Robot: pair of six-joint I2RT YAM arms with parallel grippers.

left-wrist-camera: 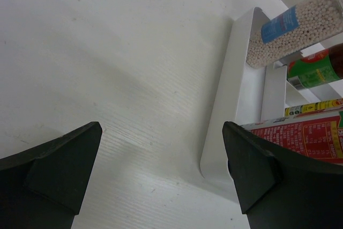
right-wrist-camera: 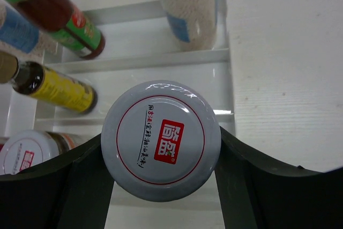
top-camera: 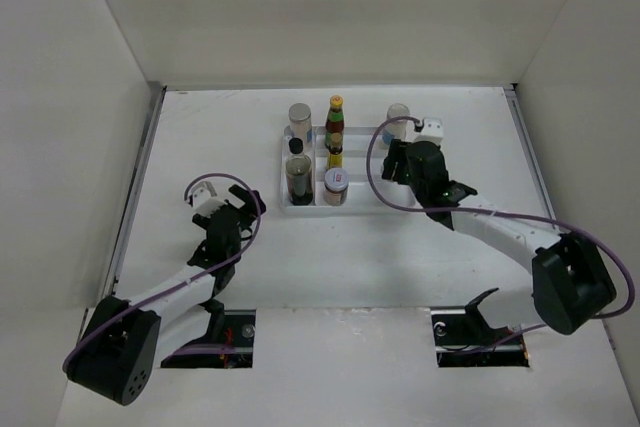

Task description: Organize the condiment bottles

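looking down from the top camera, you see the white divided tray (top-camera: 305,209) at the middle of the table (top-camera: 200,127), with the condiment bottles standing in it. in its left column a grey-lidded jar (top-camera: 300,117) stands far and a black-capped dark jar (top-camera: 297,175) near. in the middle column the red sauce bottle (top-camera: 335,112) with its yellow cap is farthest, a small yellow bottle (top-camera: 334,154) comes next, and a red-and-white-lidded jar (top-camera: 335,184) is nearest. a second grey-lidded jar (top-camera: 398,117) stands at the far right. your right gripper (top-camera: 400,165) is over the tray's near right part and hides what is under it. your left gripper (top-camera: 238,209) sits left of the tray, apart from it, over bare table.

from the left wrist, your fingers (left-wrist-camera: 59,175) are spread wide with only table between them. the tray's left wall rises just beyond the right finger. past it you see a bead-filled jar (left-wrist-camera: 300,25) with a blue label, a green-labelled bottle (left-wrist-camera: 316,68), and a red printed label (left-wrist-camera: 305,138) close by the right finger.

from the right wrist, your fingers (right-wrist-camera: 241,175) press on both sides of a white-lidded jar (right-wrist-camera: 161,140) with a red logo, so the gripper is clamped on it. the jar is over the near right compartment. you cannot tell whether its base rests on the tray floor. the second grey-lidded jar stands just beyond it.
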